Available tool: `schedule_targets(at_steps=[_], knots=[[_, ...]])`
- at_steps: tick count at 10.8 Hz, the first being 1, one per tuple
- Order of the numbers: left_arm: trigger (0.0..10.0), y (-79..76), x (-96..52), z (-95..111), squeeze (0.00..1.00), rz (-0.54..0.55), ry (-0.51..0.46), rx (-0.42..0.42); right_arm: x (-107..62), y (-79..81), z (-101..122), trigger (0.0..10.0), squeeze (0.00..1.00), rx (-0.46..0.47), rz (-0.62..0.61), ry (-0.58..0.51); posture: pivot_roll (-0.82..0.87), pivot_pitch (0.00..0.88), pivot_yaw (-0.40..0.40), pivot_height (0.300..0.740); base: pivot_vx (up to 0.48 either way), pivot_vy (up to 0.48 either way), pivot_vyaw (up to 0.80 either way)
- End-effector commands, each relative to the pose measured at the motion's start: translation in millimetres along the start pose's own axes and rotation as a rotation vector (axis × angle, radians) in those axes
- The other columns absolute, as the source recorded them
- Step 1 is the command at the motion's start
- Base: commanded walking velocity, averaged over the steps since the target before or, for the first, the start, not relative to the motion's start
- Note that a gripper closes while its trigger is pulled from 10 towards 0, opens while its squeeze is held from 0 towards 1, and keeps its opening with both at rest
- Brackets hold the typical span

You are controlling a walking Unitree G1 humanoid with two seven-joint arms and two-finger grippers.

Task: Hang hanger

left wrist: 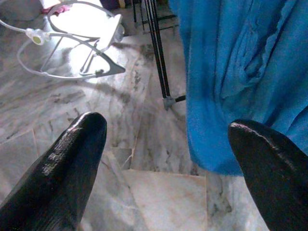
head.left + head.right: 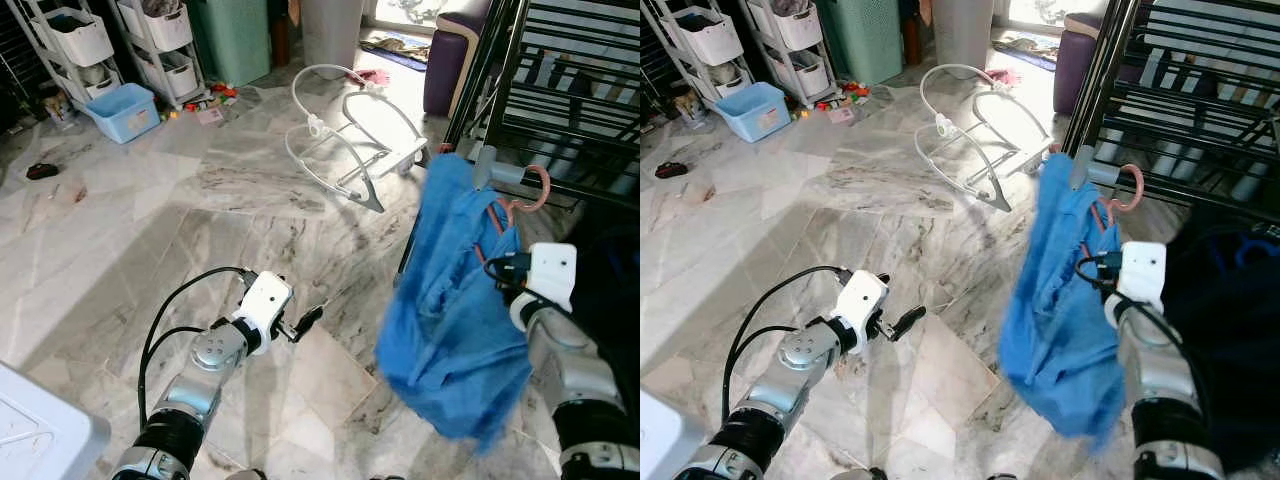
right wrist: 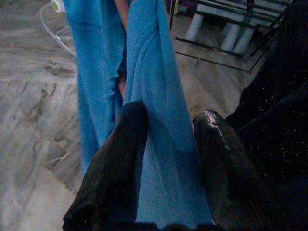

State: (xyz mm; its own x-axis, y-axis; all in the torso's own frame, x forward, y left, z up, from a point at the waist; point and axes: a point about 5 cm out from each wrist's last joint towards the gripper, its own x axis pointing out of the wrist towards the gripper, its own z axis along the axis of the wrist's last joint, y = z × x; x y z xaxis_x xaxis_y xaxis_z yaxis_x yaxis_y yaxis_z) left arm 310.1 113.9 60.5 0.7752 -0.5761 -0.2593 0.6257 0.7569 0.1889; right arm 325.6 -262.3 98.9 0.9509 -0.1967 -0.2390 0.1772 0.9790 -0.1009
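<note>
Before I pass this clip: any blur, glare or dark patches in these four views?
Left eye view: blue cloth is motion-smeared at its lower edge, and sun glare washes out the white frame on the floor. Right wrist view: dim, with the dark garment nearly black. Left wrist view: the left gripper looms large and soft at the edges, floor sharp.

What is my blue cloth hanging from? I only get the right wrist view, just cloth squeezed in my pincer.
Observer: The blue cloth hangs on a pink hanger, its hook up beside the black drying rack.
Operator: Where's my other pincer?
Observer: The left pincer is low over the marble floor, open, holding nothing.
Operator: Is something lying on the floor?
Observer: Yes, a white wire frame lies ahead, left of the rack.
</note>
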Motion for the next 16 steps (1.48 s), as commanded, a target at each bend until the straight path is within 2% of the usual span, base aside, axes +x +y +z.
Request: schedule_targets(at_steps=[1, 2, 4, 5, 6, 7, 16], knots=[[10.0, 0.7, -0.5, -2.3, 0.00, 0.000, 0.019, 0.008, 2.6, 0.3, 5.5, 10.0, 0.00, -0.012, 0.011, -0.012, 0.05, 0.127, 0.021, 0.740, 0.000, 0.000, 0.00], [10.0, -0.3, -0.8, -3.3, 0.00, 0.000, 0.021, 0.008, 5.0, -0.8, 9.8, 10.0, 1.00, -0.013, 0.012, -0.026, 0.05, 0.127, 0.021, 0.740, 0.000, 0.000, 0.00], [10.0, 0.2, -1.8, -4.4, 0.00, 0.004, 0.027, 0.008, 7.1, 0.2, 10.8, 10.0, 1.00, -0.013, 0.027, -0.022, 0.06, 0.133, 0.020, 0.740, 0.000, 0.000, 0.00], [10.0, 1.2, -2.1, -5.0, 0.00, 0.008, 0.032, 0.010, 8.5, -0.7, 10.7, 10.0, 0.96, -0.001, 0.024, -0.025, 0.06, 0.135, 0.022, 0.740, 0.000, 0.000, 0.00], [10.0, 1.7, -2.1, -5.0, 0.00, 0.010, 0.034, 0.013, 9.3, -2.2, 10.5, 0.0, 0.95, 0.023, 0.033, -0.029, 0.07, 0.135, 0.024, 0.740, 0.000, 0.000, 0.00], [10.0, 2.1, -1.7, -4.7, 0.00, 0.014, 0.035, 0.014, 9.2, -4.0, 10.6, 0.0, 0.00, 0.034, 0.040, -0.033, 0.07, 0.135, 0.027, 0.740, 0.000, 0.000, 0.00], [10.0, -1.2, 3.1, -3.9, 0.00, 0.018, 0.039, 0.011, 6.1, -9.0, 1.0, 0.0, 0.00, 0.072, 0.024, -0.044, 0.05, 0.124, 0.040, 0.740, 0.000, 0.000, 0.00]])
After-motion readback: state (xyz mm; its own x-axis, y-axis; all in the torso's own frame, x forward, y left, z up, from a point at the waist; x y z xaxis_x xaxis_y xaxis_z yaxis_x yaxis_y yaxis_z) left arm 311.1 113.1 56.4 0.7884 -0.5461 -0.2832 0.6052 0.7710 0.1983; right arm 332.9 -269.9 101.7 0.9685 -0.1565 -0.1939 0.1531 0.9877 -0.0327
